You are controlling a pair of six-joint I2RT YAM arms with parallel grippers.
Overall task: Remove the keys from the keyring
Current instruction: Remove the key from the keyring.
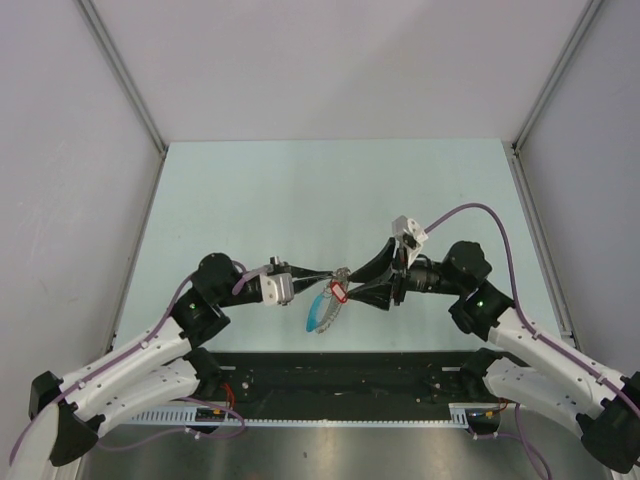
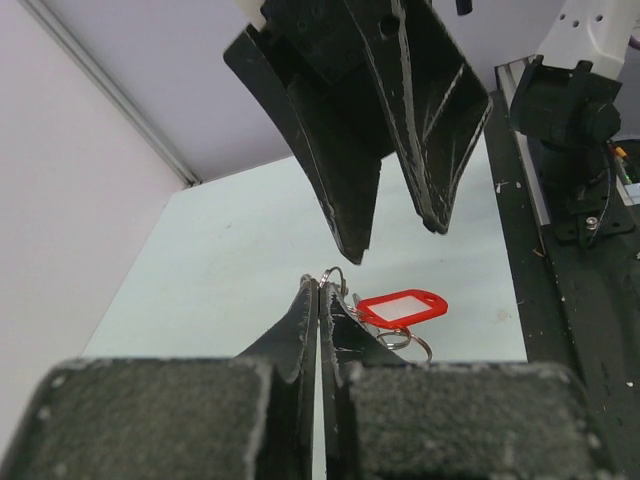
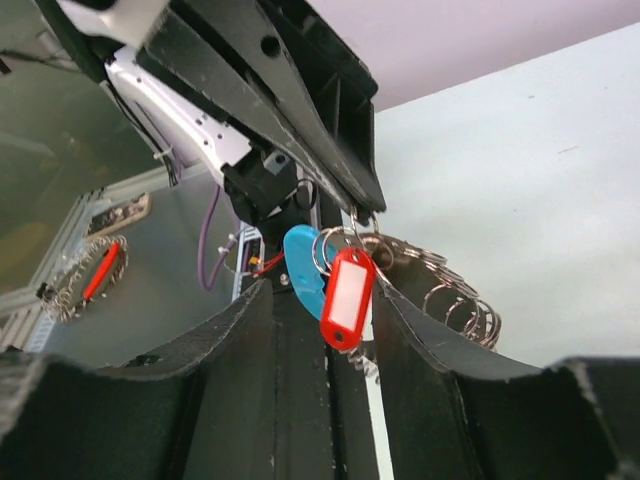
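Bracketing the red key [image 1: 338, 292] with the right gripper [image 1: 352, 284], anchoring the keyring [image 1: 333, 314] with the left gripper [image 1: 328, 274].

From above: pinches the keyring's top in the clenched left gripper, lets the loop and its blue arc [image 1: 316, 312] droop toward the near edge, and sets the right gripper just beside the key from the right, jaws parted and holding nothing. From the left wrist: presses both fingers [image 2: 305, 320] flat together on one ring, with the key just right of the tips, long axis lying crosswise, under the opposite fingers. From the right wrist: frames the key between spread fingers [image 3: 250, 340], apparently touching neither, long axis running along them, ring end toward the left gripper. Calls, probably, for a squeeze across the key's side edges, then a pull away from the left arm.
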